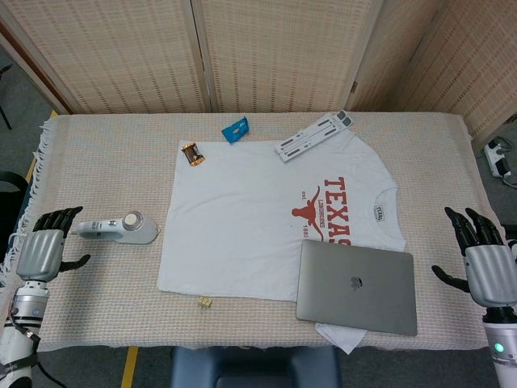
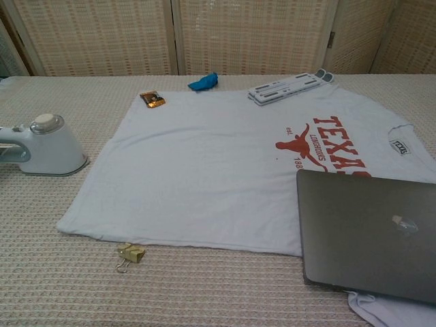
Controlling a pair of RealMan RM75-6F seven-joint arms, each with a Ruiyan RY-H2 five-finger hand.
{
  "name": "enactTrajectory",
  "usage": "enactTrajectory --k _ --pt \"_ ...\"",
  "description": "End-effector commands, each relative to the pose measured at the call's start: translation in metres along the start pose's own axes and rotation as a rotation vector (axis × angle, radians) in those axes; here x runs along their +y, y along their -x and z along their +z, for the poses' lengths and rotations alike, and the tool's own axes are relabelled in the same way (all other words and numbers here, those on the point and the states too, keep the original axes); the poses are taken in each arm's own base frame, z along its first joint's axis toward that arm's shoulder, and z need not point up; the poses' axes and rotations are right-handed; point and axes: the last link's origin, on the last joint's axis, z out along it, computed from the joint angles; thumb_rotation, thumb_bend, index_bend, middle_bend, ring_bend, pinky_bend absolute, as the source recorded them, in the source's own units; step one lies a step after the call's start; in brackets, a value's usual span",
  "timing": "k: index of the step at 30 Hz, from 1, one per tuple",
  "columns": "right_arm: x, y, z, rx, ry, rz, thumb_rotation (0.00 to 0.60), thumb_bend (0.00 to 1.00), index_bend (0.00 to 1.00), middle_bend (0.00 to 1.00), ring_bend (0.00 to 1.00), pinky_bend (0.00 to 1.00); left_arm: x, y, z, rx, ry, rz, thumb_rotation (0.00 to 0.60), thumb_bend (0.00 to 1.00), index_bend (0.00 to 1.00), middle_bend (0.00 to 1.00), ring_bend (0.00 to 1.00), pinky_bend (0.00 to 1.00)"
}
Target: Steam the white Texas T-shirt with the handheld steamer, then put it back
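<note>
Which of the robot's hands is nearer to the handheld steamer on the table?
Left. The left hand hovers open just beside the handle end of the handheld steamer, not touching it. The right hand is across the table, past the laptop.
</note>
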Motion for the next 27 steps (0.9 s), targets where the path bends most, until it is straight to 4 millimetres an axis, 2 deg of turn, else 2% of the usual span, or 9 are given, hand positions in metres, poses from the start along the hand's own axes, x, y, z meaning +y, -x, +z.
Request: enactTrajectory --k 1,7,11,19,27 --pt "0.0 0.0 0.0 0.0 0.0 0.001 0.6 0.06 0.0 0.15 0.07 0.13 0.011 0.01 0.024 -0.026 -0.001 0.024 0.6 0.2 0.14 0.2 0.16 0.18" --pt "0.004 -0.001 -0.002 -0.001 0.014 0.003 0.6 0.06 0.0 0.15 0.07 0.13 0.019 0.024 0.04 -0.071 -0.018 0.046 0.6 0.2 0.11 0.18 0.14 0.18" --pt "0.005 -0.002 -0.002 0.0 0.019 0.003 0.6 0.06 0.0 0.15 0.07 0.13 0.019 0.035 0.049 -0.089 -0.039 0.072 0.6 0.2 0.14 0.18 0.15 0.18" --pt "0.004 0.001 -0.002 -0.01 0.024 0.006 0.6 0.06 0.0 0.15 0.08 0.13 0.015 0.054 0.064 -0.087 -0.075 0.083 0.6 0.29 0.29 0.29 0.23 0.24" --pt "0.004 0.004 -0.002 -0.022 0.035 0.008 0.6 0.06 0.0 0.15 0.08 0.14 0.012 0.066 0.073 -0.093 -0.091 0.114 0.6 0.31 0.38 0.37 0.28 0.28"
